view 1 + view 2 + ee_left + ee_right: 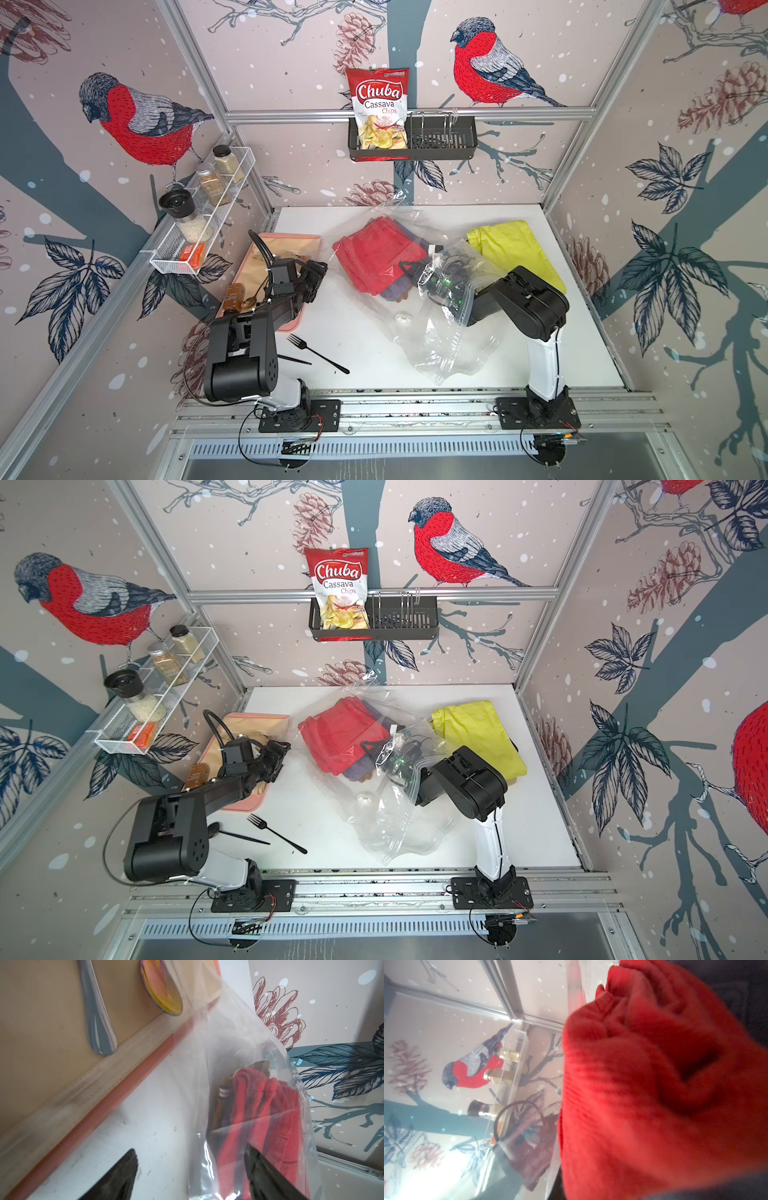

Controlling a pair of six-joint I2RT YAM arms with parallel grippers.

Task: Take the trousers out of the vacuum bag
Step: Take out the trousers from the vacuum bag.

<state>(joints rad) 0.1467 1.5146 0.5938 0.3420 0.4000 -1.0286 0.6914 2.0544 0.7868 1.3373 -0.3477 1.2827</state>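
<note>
Large clear crinkly plastic vacuum bag lies on the white table – folded red trousers inside, folded yellow-green trousers outside, on the right arm's side. Left gripper fingers spread at the bag's edge. Right gripper is inside the bag, fingers pressed together at the red cloth – can't tell if pinching it.

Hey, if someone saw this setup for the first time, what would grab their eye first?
Probably the bright red trousers, bunched inside the clear vacuum bag in the middle of the table. Then the yellow-green trousers lying outside the bag on the table's far right, and the red chips packet standing in the black rack above the table.
</note>
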